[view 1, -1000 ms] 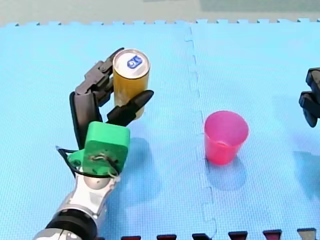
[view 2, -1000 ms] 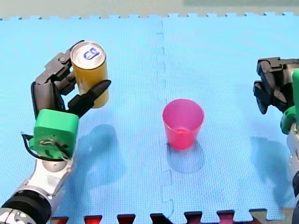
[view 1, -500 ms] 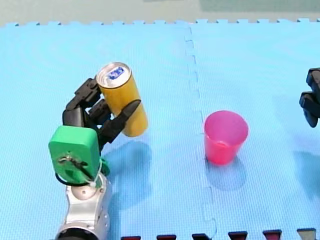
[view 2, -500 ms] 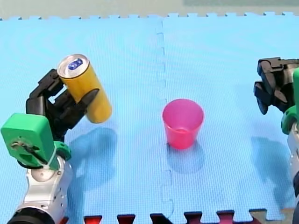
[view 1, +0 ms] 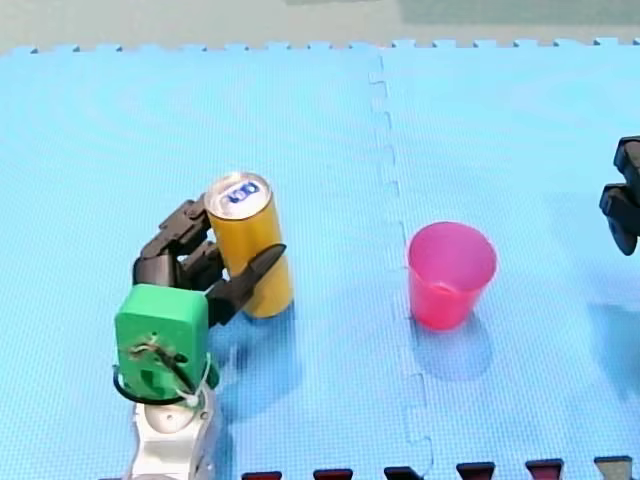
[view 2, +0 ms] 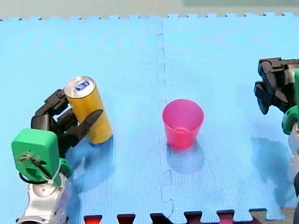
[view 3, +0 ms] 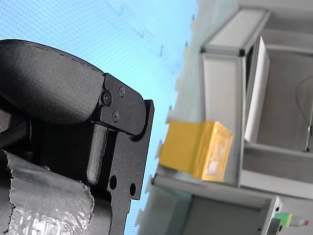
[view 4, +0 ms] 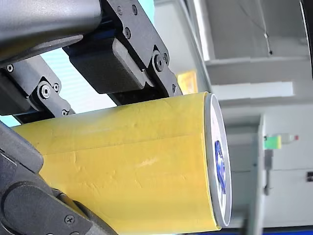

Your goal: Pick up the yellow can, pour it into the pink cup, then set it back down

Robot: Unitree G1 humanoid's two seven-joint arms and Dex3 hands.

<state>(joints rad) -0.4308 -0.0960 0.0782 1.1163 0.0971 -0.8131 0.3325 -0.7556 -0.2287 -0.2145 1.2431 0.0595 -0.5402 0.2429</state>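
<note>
One yellow can [view 1: 251,257] clasped in left hand [view 1: 196,272], pink cup [view 1: 451,276] nearby, right hand [view 2: 274,90] beyond, grip unclear.

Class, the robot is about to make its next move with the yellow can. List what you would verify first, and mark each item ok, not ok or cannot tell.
1. Left hand grips the yellow can: ok, fingers wrap its body.
2. Can upright: not ok, it leans a little.
3. Can's base resting on the blue mat: cannot tell, it is low over the mat but contact is unclear.
4. Pink cup upright and apart from the can: ok.
5. Contents of the cup: cannot tell.
6. Right hand away from the cup, at the mat's right side: ok.
</note>
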